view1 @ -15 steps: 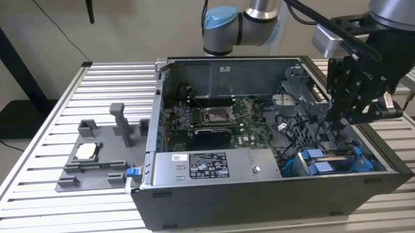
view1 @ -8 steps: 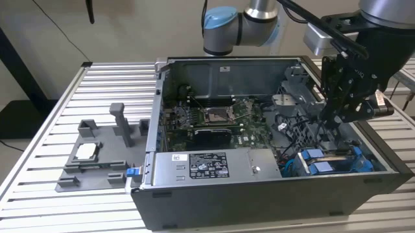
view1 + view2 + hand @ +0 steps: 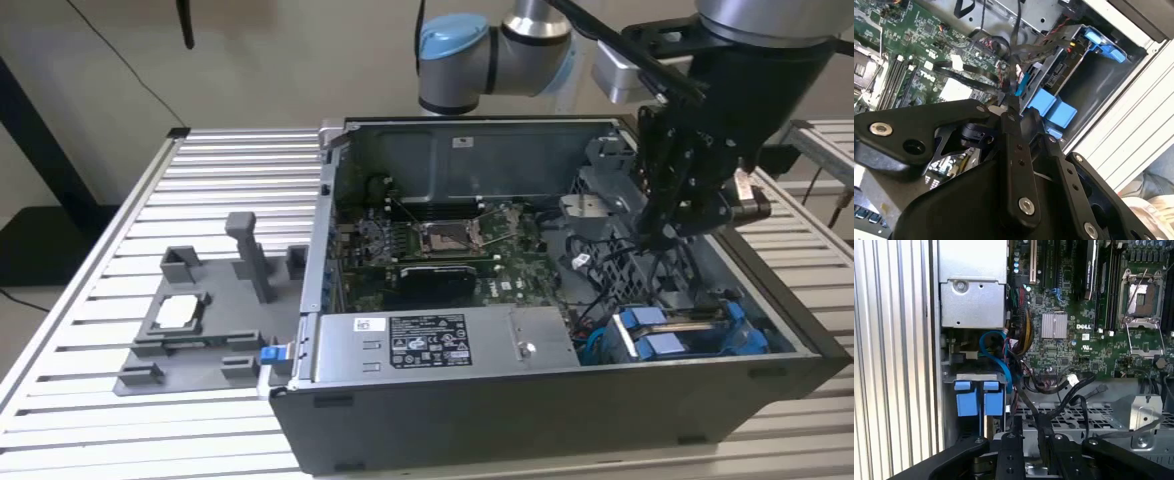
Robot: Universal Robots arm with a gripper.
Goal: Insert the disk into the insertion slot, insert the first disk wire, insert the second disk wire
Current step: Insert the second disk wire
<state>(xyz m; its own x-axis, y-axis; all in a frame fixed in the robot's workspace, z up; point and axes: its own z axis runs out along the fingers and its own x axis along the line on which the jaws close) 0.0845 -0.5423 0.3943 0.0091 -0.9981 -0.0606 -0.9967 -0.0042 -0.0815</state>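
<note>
The disk (image 3: 657, 344) sits in the insertion slot (image 3: 731, 312) at the case's front corner on the exterior view's right, with only its blue carrier tabs showing. Both wrist views show those tabs, disk (image 3: 1052, 107) and disk (image 3: 979, 398), within the grey metal slot (image 3: 976, 376). My gripper (image 3: 663, 238) hangs inside the case, above and behind the disk. Its black fingers (image 3: 1009, 131) stand close together on a black disk wire (image 3: 1015, 60). In the first wrist view the gripper (image 3: 1031, 434) has that wire (image 3: 1026, 405) running up from between the fingers.
A grey power-supply box (image 3: 441, 342) lies along the case front beside the disk. The motherboard (image 3: 441, 240) fills the case floor, with loose black cables and a blue cable (image 3: 999, 357) near the slot. A grey fixture tray (image 3: 200, 320) stands on the slatted table (image 3: 80, 300).
</note>
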